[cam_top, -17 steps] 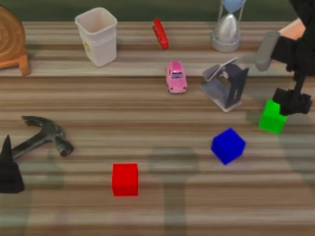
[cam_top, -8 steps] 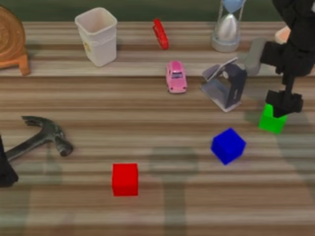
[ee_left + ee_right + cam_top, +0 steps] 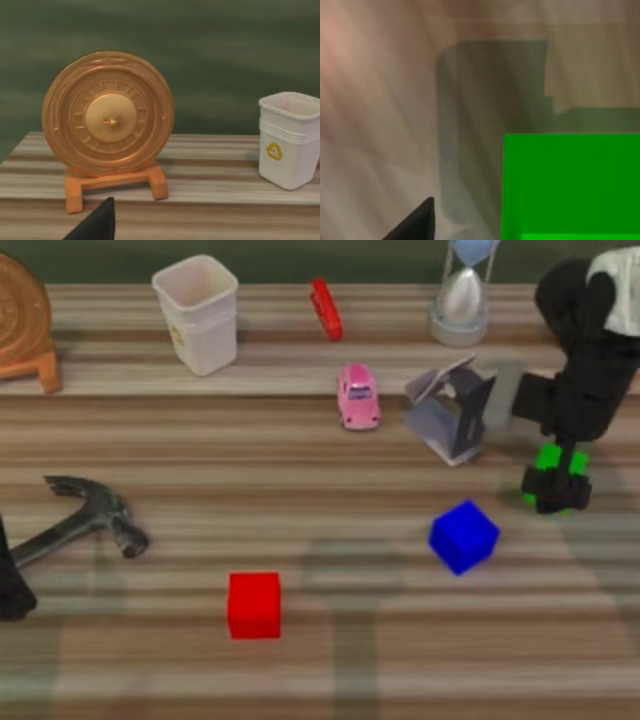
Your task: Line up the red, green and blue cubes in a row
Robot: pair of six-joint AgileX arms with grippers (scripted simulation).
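Right tool (image 3: 556, 483) straddles green cube (image 3: 548, 457), fingers spread, no pinch yet. Blue cube (image 3: 463, 536), red cube (image 3: 254, 605) scattered; row unbuilt.

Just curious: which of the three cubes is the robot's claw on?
The green cube, under the right gripper; the red cube and blue cube sit untouched.

Soft, even light falls from above. Faint grey shadows lie on the table (image 3: 200, 490), a blocky one at centre toward 6 o'clock. The green cube (image 3: 570, 185) fills the lower right of the right wrist view, softly blurred. No glare.
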